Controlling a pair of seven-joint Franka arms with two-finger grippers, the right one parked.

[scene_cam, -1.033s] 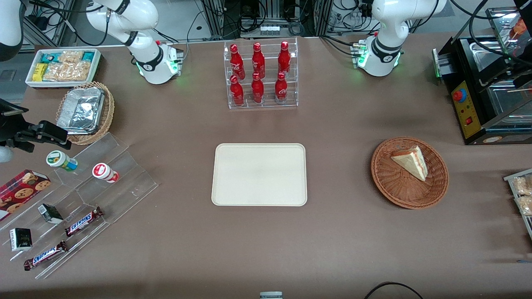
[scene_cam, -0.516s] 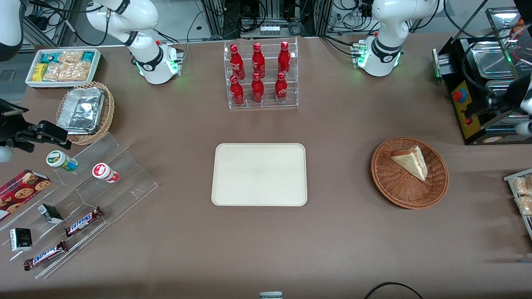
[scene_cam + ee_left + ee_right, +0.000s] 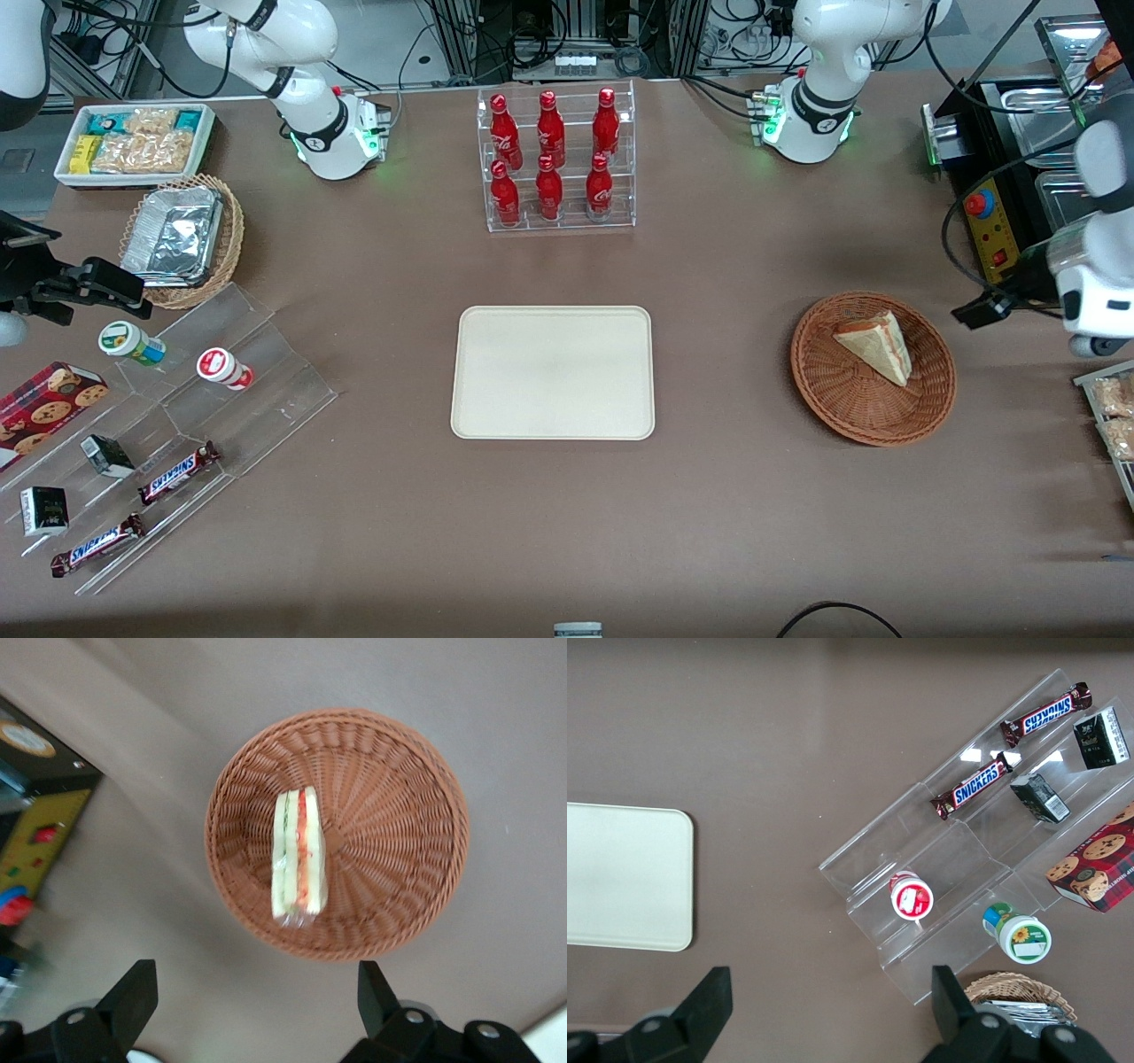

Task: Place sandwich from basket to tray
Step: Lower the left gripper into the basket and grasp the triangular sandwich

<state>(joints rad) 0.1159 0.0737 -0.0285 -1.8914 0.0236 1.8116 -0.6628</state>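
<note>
Basket (image 3: pixel 873 368): round, shallow, reddish-brown woven wicker, sitting on the smooth brown counter (image 3: pixel 709 496) toward the working arm's end. Sandwich (image 3: pixel 877 346): pale-bread triangular wedge lying in the basket, off-centre; its red and green filling layers face up in the wrist view (image 3: pixel 299 857). Its long axis runs along the filling stripe. Tray (image 3: pixel 553 372): flat, cream, rounded corners, low rim, mid-counter, well apart from the basket. Gripper (image 3: pixel 252 1005): fingers spread wide apart, holding nothing, hanging above the counter just beside the basket rim (image 3: pixel 337 835), not over the sandwich.
</note>
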